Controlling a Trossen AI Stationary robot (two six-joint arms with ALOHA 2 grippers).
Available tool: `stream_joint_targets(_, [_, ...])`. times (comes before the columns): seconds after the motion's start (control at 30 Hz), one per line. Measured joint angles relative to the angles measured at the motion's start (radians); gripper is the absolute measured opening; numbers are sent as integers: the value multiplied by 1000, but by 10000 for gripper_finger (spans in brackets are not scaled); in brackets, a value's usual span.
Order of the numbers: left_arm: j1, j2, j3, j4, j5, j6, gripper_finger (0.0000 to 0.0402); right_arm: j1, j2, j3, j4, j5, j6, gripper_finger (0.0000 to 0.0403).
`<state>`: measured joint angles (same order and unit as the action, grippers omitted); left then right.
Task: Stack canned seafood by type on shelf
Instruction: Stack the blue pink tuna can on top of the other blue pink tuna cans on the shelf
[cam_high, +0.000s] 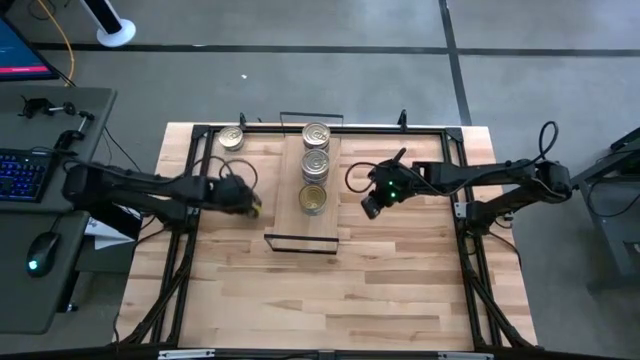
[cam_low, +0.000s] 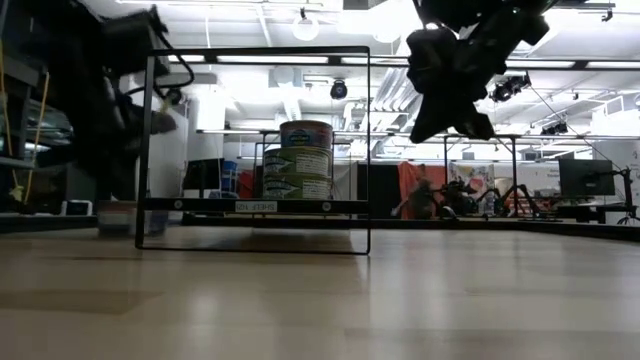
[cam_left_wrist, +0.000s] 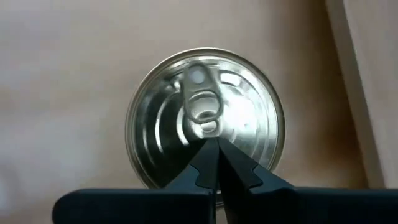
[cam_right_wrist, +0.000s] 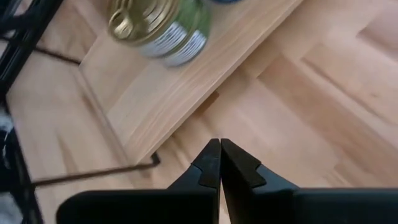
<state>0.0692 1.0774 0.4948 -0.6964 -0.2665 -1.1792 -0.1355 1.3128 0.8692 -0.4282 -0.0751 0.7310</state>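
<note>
On the butcher-block table (cam_high: 330, 290) the shelf (cam_high: 322, 222), a narrow light-wood board with a thin black frame at its ends, lies between the two arms. Three stacks of canned seafood sit in a row on it: two silver-lidded stacks (cam_high: 315, 150) at the far end and a gold-lidded stack (cam_high: 313, 199) just beside them, nearer the middle; the right wrist view shows this gold-lidded tin (cam_right_wrist: 158, 25) with a green label, on the board's edge. One more silver-lidded tin (cam_high: 231, 138) stands alone on the table near the far left corner, well apart from the shelf. The left claw (cam_high: 245, 198) hangs over the table left of the shelf; in its wrist view its fingertips are pressed together directly above a silver pull-tab tin (cam_left_wrist: 205, 118), holding nothing. The right claw (cam_high: 372, 205) hovers just right of the shelf, raised above the table, its fingertips (cam_right_wrist: 211, 163) pressed together and empty.
</note>
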Motion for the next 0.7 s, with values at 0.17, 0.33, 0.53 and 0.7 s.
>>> stream_joint_targets(0.17, [-183, -9, 15, -36, 124, -77, 0, 39, 0, 0, 0, -34, -7, 0])
stream_joint_targets(0.33, [-386, -10, 17, -35, 188, -145, 0, 113, 0, 0, 28, -35, 51, 0])
stream_joint_targets(0.53, [-610, -9, 14, 21, 260, -122, 0, 265, 0, 0, 191, -14, 144, 0])
stream_joint_targets(0.7, [-757, -6, 13, 83, 255, -52, 0, 394, 0, 0, 285, 141, 296, 0])
